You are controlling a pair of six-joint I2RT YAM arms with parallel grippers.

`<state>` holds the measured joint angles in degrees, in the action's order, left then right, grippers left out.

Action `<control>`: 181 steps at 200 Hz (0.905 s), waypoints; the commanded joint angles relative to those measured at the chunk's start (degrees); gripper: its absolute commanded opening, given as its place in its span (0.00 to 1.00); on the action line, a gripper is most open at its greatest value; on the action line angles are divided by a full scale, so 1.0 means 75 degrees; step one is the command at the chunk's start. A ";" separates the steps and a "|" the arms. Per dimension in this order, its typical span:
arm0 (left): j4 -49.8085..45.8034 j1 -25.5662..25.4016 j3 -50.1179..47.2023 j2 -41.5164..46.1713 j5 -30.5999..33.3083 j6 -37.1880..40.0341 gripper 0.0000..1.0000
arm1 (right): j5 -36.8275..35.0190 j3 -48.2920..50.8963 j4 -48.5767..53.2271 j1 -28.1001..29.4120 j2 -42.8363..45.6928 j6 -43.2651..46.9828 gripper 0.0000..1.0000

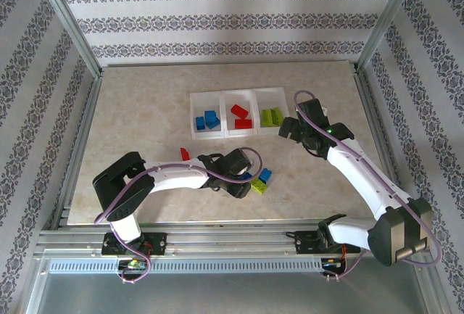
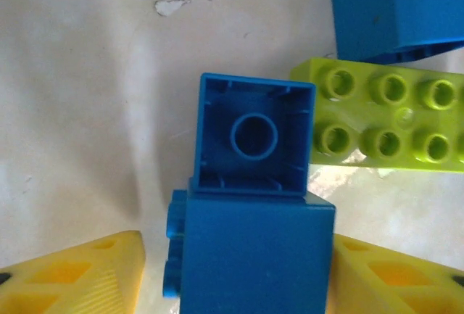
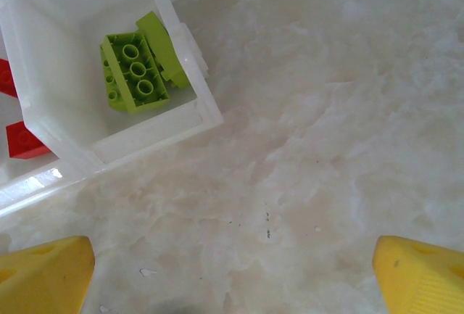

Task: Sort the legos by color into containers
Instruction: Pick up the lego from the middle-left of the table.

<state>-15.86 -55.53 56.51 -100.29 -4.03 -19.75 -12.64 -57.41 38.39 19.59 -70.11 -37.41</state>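
Three joined white bins (image 1: 237,91) stand at the table's middle back, holding blue (image 1: 206,120), red (image 1: 240,116) and lime bricks (image 1: 272,117) from left to right. My left gripper (image 1: 243,180) (image 2: 239,278) is open and straddles a blue brick (image 2: 254,256) that lies on its side. Its right finger touches the brick and the left finger stands slightly off it. A second blue brick (image 2: 254,136) lies hollow side up just beyond. My right gripper (image 1: 293,129) (image 3: 232,285) hangs open over bare table beside the lime bin (image 3: 145,136), whose bricks (image 3: 134,75) show.
Loose on the table are a lime brick (image 1: 259,188) (image 2: 391,114), another blue brick (image 1: 265,175) (image 2: 395,9) and a small red brick (image 1: 184,154) left of my left gripper. Metal frame rails and patterned walls surround the table.
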 commanded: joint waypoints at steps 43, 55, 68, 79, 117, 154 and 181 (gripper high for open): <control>-0.0276 -0.0096 0.0343 -0.0240 0.0717 -0.0225 0.46 | -0.0254 0.0037 0.0143 -0.0047 0.0230 -0.0127 0.98; -0.0311 -0.0076 0.0339 -0.0202 0.0802 -0.0297 0.41 | -0.0265 0.0035 0.0155 -0.0046 0.0230 -0.0133 0.98; -0.0333 -0.0018 0.0286 -0.0091 0.0881 -0.0424 0.40 | -0.0263 0.0034 0.0155 -0.0046 0.0235 -0.0133 0.98; -0.0346 0.0080 0.0228 0.0047 0.0963 -0.0555 0.38 | -0.0259 0.0037 0.0155 -0.0046 0.0242 -0.0133 0.98; -0.0304 0.0765 0.0001 0.0749 0.1222 -0.0868 0.38 | -0.0282 0.0056 0.0143 0.0011 0.0289 -0.0157 0.98; -0.0260 0.1845 0.0292 0.1047 0.1244 -0.0772 0.38 | -0.0317 -0.0024 0.0131 0.0069 0.0324 -0.0157 0.98; -0.0206 0.2540 0.0826 0.1099 0.1384 -0.0426 0.38 | -0.0353 -0.0033 0.0143 0.0140 0.0399 -0.0145 0.99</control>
<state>-16.82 -39.99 58.50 -93.47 4.36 -24.80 -13.54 -57.41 38.61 19.77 -68.49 -37.78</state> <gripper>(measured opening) 0.435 0.984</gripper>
